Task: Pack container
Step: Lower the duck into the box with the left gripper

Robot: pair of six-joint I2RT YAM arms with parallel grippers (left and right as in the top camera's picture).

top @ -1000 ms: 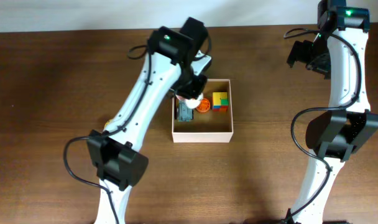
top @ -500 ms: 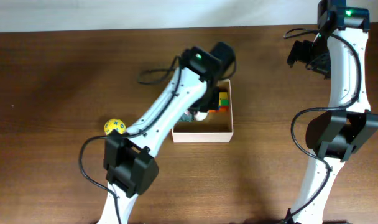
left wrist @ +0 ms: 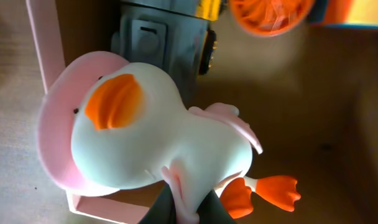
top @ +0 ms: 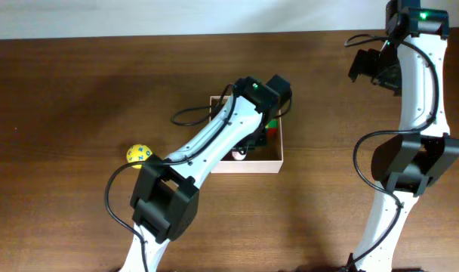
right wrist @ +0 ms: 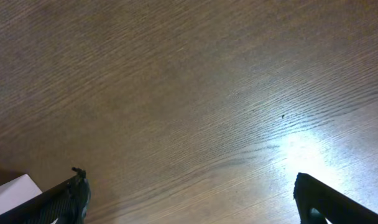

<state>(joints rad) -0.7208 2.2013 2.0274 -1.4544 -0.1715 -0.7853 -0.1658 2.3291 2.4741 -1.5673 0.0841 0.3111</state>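
Our left gripper [left wrist: 186, 210] pinches the duck [left wrist: 155, 146] over the container [top: 254, 165]
We let go only low inside, clear of the grey toy [left wrist: 159, 32]; right gripper [right wrist: 190, 182] hangs spread.

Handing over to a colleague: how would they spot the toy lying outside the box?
On the wooden table, find the white-walled container near the middle. Left of it, beyond the left arm, sits a yellow ball. It is dark-speckled and the only toy outside the container.

We find the left arm [top: 214, 140] hiding most of the container [top: 248, 168]'s inside from overhead, so its toys barely show. By the container's wall, the duck toy [left wrist: 145, 146] crowds the left wrist view, whose lower edge cuts off the left gripper [left wrist: 184, 213].
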